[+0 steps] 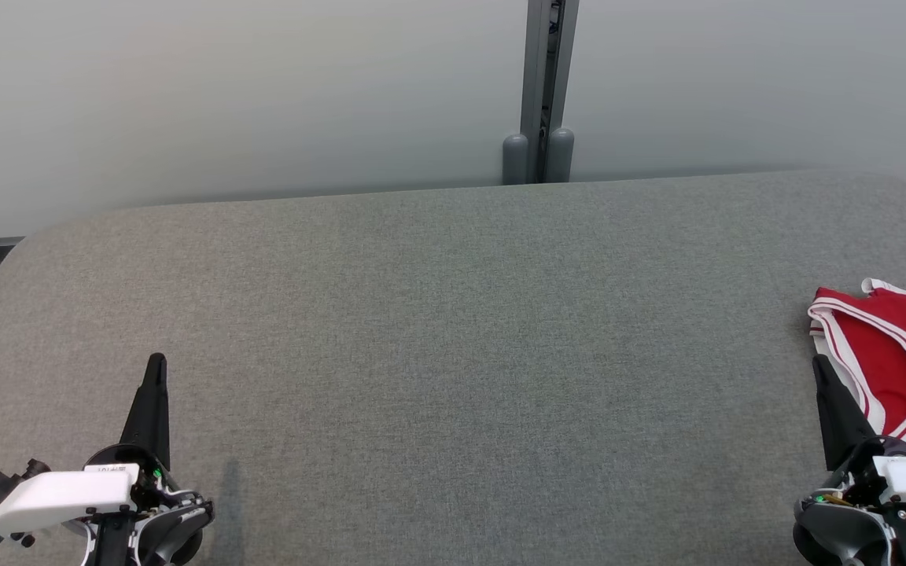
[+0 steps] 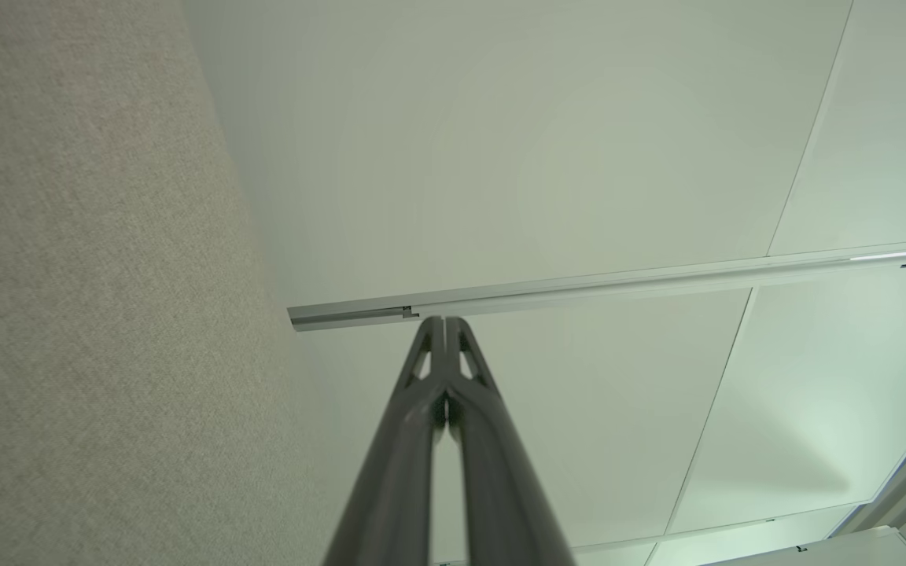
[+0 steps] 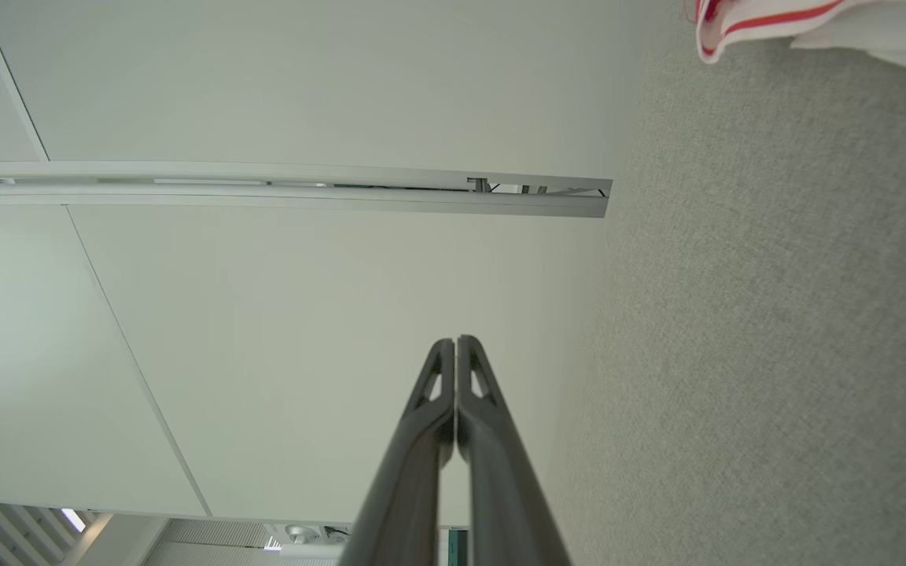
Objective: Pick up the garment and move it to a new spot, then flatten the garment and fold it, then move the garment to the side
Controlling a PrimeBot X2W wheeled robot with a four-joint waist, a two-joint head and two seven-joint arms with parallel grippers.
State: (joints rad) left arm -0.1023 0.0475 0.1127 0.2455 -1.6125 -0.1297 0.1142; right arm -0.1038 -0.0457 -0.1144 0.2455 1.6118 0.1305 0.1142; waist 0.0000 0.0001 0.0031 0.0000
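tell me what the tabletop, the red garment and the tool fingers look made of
Tabletop: grey felt-like fabric covering, matte, with a fine mottled weave.
Red garment: soft cloth, probably a jersey knit; it lies limp and folded, with white striped trim.
Tool fingers: dark, matte, likely moulded plastic; smooth surfaces with cut-out windows near the tips.

- No text, brand, number or sign could be read anywhere.
- A small white sticker [image 1: 111, 469] on the body of the left claw [image 1: 156, 363], near the counter's front left corner, carried dark print, too small and blurred to make out.
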